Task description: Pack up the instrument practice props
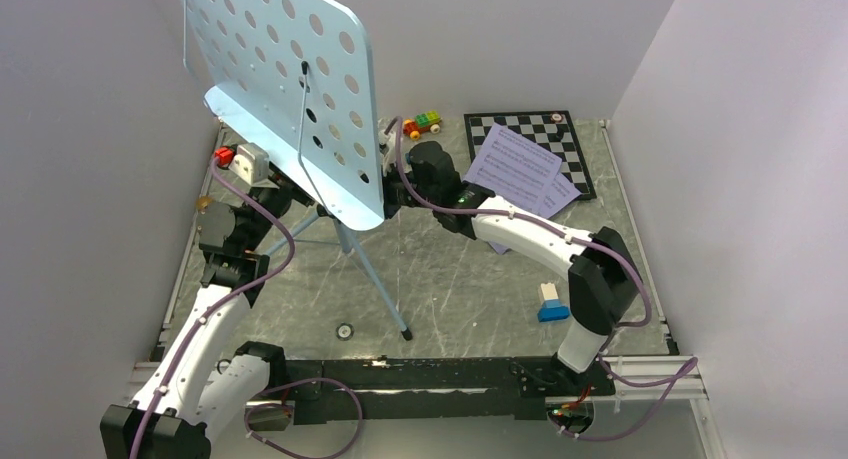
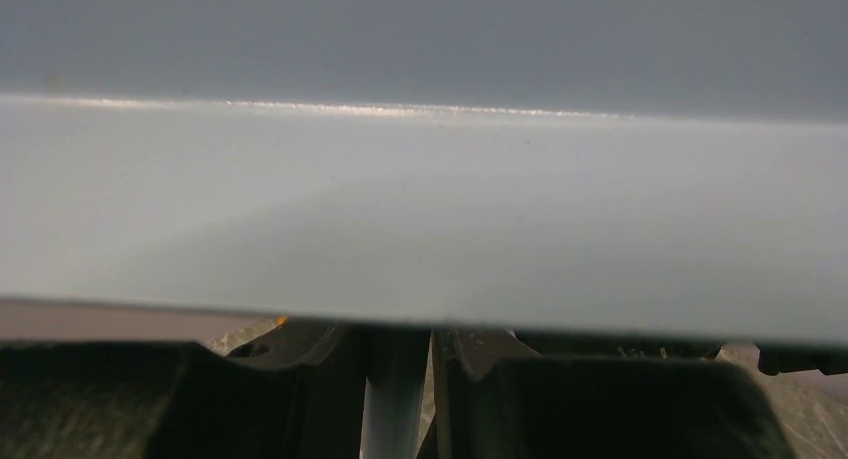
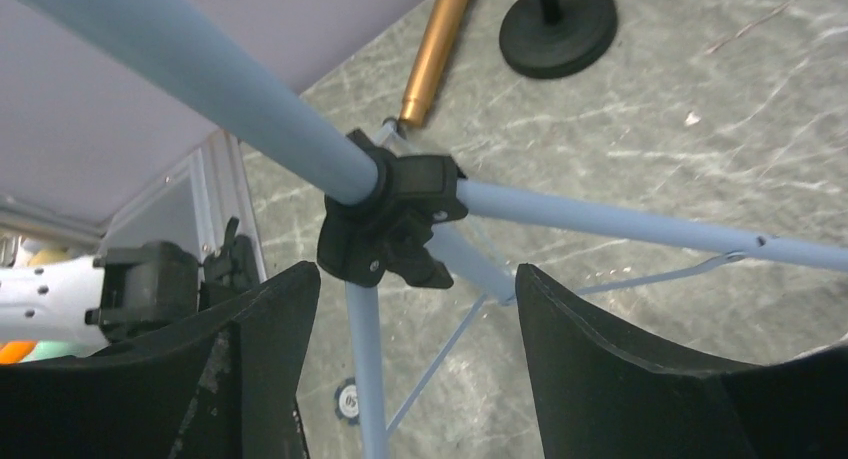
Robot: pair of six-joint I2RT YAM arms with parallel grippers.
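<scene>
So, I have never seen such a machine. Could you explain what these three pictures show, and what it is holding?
These are two robot arms fixed at the near edge of a table. The wide picture comes from a camera above and behind them; the other two come from cameras on each wrist.

The left gripper has its fingers around the pale pole of the light-blue music stand, just under its desk; whether they press on it, I cannot tell. The right gripper is open, close to the black tripod hub.

On the table lie sheet-music pages partly over a chessboard, a toy brick car, a gold-brown microphone and a black mic stand.
</scene>
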